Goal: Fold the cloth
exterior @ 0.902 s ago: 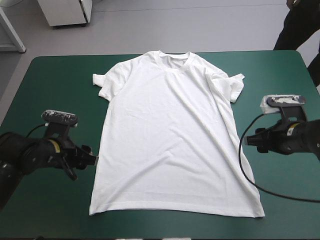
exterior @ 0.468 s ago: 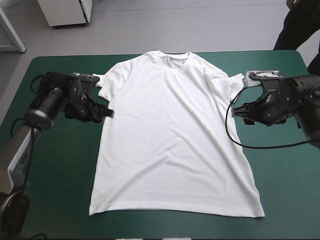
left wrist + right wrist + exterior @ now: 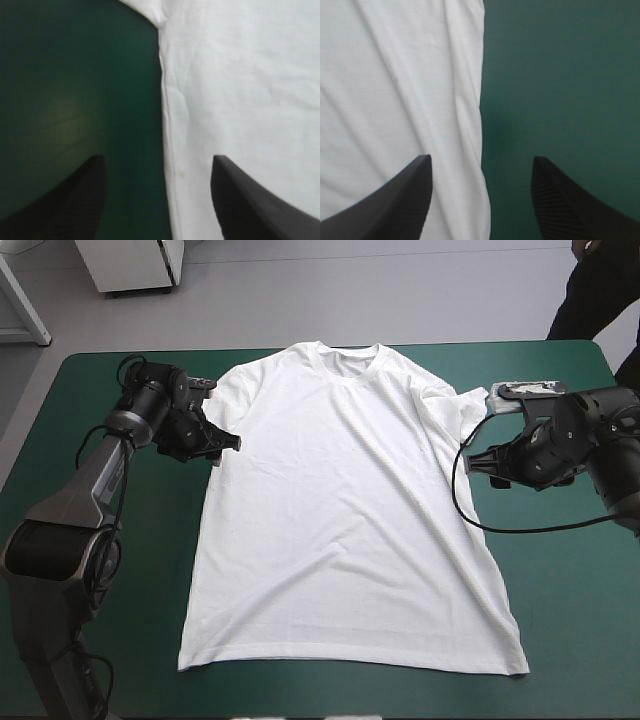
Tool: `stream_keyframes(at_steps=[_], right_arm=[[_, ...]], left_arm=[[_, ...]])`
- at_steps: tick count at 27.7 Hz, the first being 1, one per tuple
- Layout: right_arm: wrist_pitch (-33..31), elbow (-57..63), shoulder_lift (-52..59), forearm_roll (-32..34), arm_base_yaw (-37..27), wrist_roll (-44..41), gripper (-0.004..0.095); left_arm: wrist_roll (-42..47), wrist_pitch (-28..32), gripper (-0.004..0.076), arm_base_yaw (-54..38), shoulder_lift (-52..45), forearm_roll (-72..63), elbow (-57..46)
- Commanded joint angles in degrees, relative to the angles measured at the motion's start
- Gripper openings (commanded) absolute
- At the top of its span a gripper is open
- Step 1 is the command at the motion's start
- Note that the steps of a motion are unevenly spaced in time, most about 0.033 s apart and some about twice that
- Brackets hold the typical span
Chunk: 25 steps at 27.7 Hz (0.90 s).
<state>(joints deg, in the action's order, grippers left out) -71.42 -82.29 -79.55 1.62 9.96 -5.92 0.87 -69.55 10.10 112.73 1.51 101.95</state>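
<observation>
The white T-shirt (image 3: 345,510) lies spread flat on the teal-green table, collar toward the far edge, hem near the front. My left gripper (image 3: 228,442) is at the shirt's left side seam just below the left sleeve. It is open, one finger over the table cover and the other over the T-shirt (image 3: 240,80). My right gripper (image 3: 466,462) is at the right side edge below the right sleeve, also open. The T-shirt (image 3: 395,90) edge runs between its fingers.
Teal-green cover (image 3: 110,640) shows on both sides of the shirt and along the front. A person's dark-clad leg (image 3: 600,290) stands beyond the far right corner, off the table.
The left arm has swung from the front left of the table up to the shirt's left edge near the sleeve. The right arm rose earlier toward the right sleeve and now holds almost still.
</observation>
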Motion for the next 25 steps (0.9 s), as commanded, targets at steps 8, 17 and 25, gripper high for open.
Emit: stream_keyframes(at_steps=[8, 17, 25], right_arm=[[-0.1, -1.8, 1.6, 1.7, -0.4, 0.2, 0.0533], [0.0, -1.8, 1.6, 3.1, -0.4, 0.1, 0.0443], [2.0, -2.8, -0.6, -3.0, -7.0, -1.3, 0.0443]], left_arm=[[0.0, 4.0, 0.0424, 0.0, 2.8, -0.8, 2.9], [0.0, 5.3, 0.0412, 0.0, 6.9, -2.5, 3.1], [0.0, 5.4, -0.0022, 0.1, 7.6, -2.2, 3.1]])
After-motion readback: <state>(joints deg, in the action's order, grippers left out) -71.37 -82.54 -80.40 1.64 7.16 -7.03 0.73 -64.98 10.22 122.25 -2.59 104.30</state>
